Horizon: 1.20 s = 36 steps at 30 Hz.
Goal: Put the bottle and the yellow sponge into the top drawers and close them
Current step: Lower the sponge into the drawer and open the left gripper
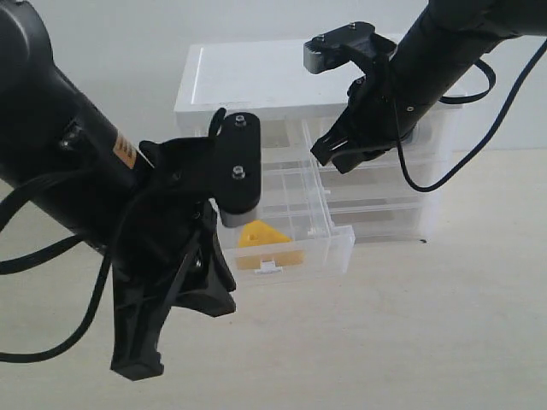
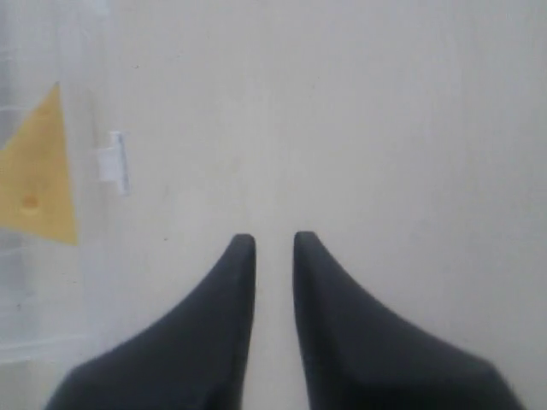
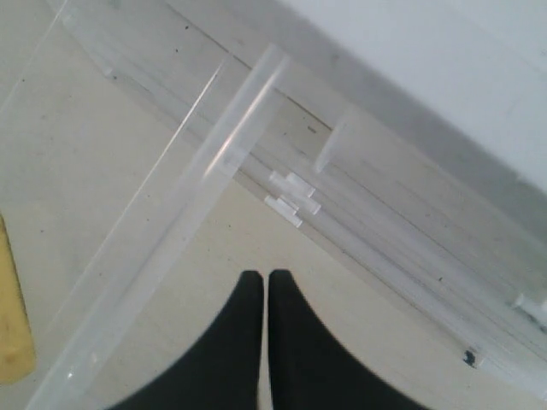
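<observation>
Yellow sponge [image 1: 261, 237] is gripped by neither hand. Left hand [image 2: 273, 243] is held empty, fingers narrowly apart, over the desk [image 2: 385, 128] just beside the pulled-out left top drawer [image 1: 329, 252], where the sponge lies. Right hand [image 3: 267, 278] is closed, empty, at the cabinet [image 1: 256, 77] front. Bottle cannot be seen; the open drawer is yet to be closed.

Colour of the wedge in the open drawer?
Yellow-orange; the sponge shows best in the exterior view.
</observation>
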Motion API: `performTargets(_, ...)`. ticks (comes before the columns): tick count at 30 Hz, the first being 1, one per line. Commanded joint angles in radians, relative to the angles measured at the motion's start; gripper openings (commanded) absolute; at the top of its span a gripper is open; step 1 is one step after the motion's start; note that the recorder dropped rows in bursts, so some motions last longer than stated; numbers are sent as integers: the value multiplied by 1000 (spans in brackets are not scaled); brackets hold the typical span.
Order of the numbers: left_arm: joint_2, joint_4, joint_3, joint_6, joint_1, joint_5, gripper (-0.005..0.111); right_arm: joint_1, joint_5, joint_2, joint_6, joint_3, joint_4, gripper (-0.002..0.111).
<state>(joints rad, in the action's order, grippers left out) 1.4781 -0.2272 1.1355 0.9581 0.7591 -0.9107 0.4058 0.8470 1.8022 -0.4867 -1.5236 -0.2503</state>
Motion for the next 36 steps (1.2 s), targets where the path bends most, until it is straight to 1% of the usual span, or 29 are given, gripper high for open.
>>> performTargets(1, -5, 114, -6, 24, 13, 66, 44, -7, -3, -16, -1, -6, 3, 0)
performTargets(3, -5, 179, -6, -9, 13, 131, 60, -7, 2, -16, -1, -6, 3, 0)
performTargets(4, -5, 203, -6, -36, 13, 168, 64, -7, 4, -16, -1, -6, 3, 0)
performTargets(5, -5, 227, -6, -64, 13, 202, 65, -7, 4, -16, -1, -6, 3, 0)
performTargets(8, 7, 324, -6, -122, 13, 235, 65, -7, 6, -16, -1, -6, 3, 0)
performTargets(12, 54, 387, -6, -196, 13, 222, 65, -7, 6, -16, -1, -6, 3, 0)
performTargets(14, 76, 391, -6, -244, 13, 255, 65, -7, 6, -16, -1, -6, 3, 0)
performTargets(16, 86, 391, -6, -247, 13, 282, 65, -7, 8, -16, -1, -6, 3, 0)
performTargets(18, 100, 397, -6, -262, 13, 286, 65, -7, 10, -16, -1, -6, 1, 0)
performTargets(21, 123, 445, -6, -294, 13, 286, 65, -7, 10, -16, -1, -6, 1, 0)
performTargets(25, 143, 456, -6, -319, 7, 302, 65, -7, 10, -16, -1, -6, 1, 0)
performTargets(31, 157, 460, -6, -342, -31, 328, 60, -7, 10, -16, -1, -6, 1, 0)
performTargets(36, 169, 463, -6, -342, -31, 345, 56, -7, 10, -16, -1, -6, 1, 0)
